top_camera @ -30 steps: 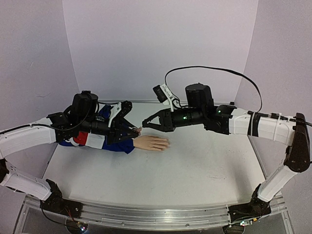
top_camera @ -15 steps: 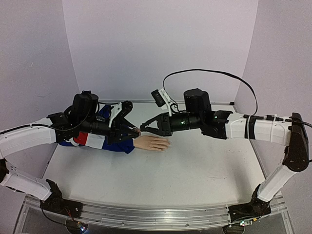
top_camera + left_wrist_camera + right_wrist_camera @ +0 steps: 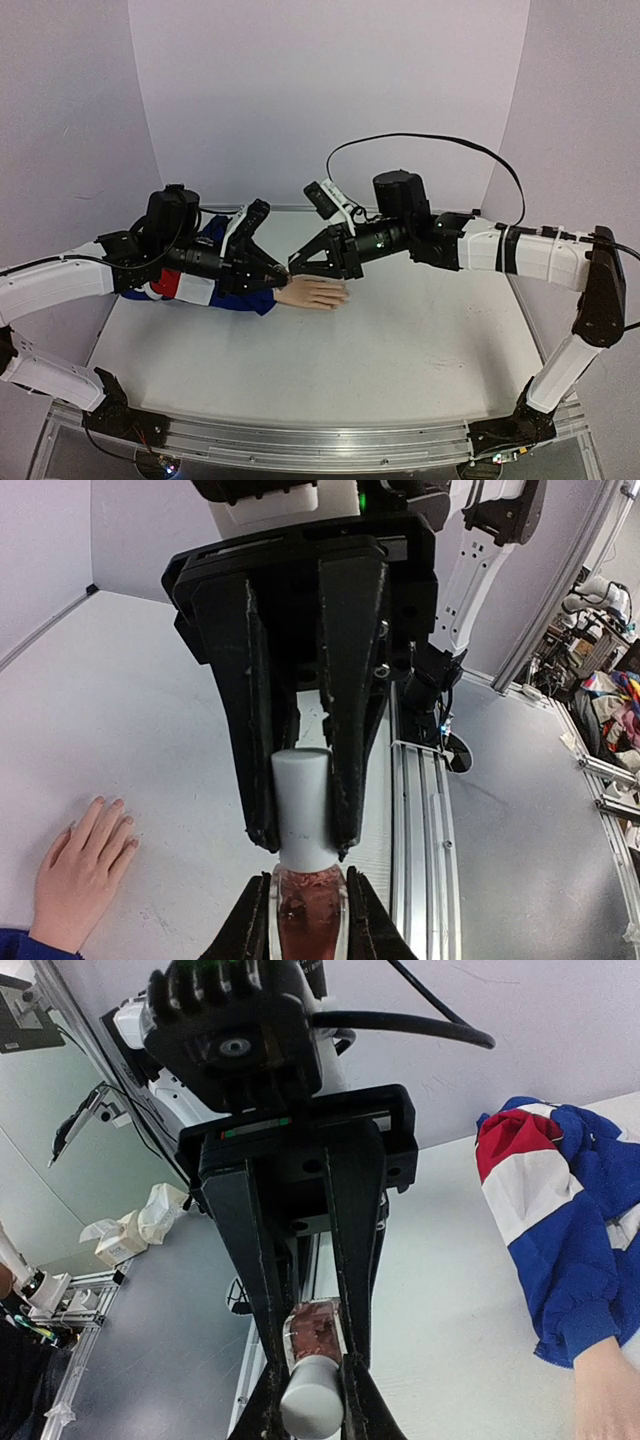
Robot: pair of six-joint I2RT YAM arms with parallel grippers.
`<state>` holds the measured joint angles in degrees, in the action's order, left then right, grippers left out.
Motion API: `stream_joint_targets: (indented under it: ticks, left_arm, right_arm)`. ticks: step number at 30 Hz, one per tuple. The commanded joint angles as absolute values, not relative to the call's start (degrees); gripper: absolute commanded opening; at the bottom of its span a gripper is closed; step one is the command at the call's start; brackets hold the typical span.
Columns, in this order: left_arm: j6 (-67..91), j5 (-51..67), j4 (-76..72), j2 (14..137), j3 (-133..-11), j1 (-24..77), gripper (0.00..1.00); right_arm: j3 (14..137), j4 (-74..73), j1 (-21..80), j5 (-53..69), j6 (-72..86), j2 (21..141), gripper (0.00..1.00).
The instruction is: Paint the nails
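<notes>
Swinging the right gripper [image 3: 296, 267] leftward over the last second, right up to the left gripper [image 3: 278, 269] above the hand [image 3: 312, 293]. Judged as set-up for uncapping; no painting begun. From the left wrist: closed narrowly on the white cap [image 3: 302, 805], both fingers [image 3: 250, 730] pressed to its sides. Below that, clamped on the pink bottle [image 3: 308, 925] by the left jaws, barely apart. Lying flat on the table [image 3: 400, 345], palm down, near and below the bottle, with nails [image 3: 108, 810] pale and pointing toward the right arm; sleeve [image 3: 560, 1210] behind the wrist.
</notes>
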<state>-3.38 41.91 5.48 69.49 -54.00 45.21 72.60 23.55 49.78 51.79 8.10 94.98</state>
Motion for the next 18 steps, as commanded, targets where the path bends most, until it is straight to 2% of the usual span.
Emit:
stream_joint_targets:
  ticks: [1, 5, 11, 15, 18]
  left_arm:
    - [1.21, 34.52, -9.32, 66.82, -58.11, 46.54, 0.0]
    - [-8.02, 22.6, -13.4, 67.23, -57.54, 49.7, 0.0]
    - [-18.6, 11.12, -31.86, 74.33, -55.03, 50.71, 0.0]
    - [-21.75, 7.91, -39.61, 82.06, -58.8, 50.76, 0.0]
    - [-22.71, 8.53, -40.87, 86.58, -61.93, 51.29, 0.0]
  right_arm:
    - [74.54, 18.75, 51.42, 53.4, 4.92, 96.02, 0.0]
    - [77.19, 18.59, 51.42, 47.9, 11.98, 97.63, 0.0]
    - [79.13, 17.56, 52.75, 22.29, 31.88, 96.65, 0.0]
    - [78.94, 15.53, 54.99, 3.28, 45.28, 94.76, 0.0]
    - [81.86, 12.16, 55.72, -3.32, 47.74, 95.22, 0.0]
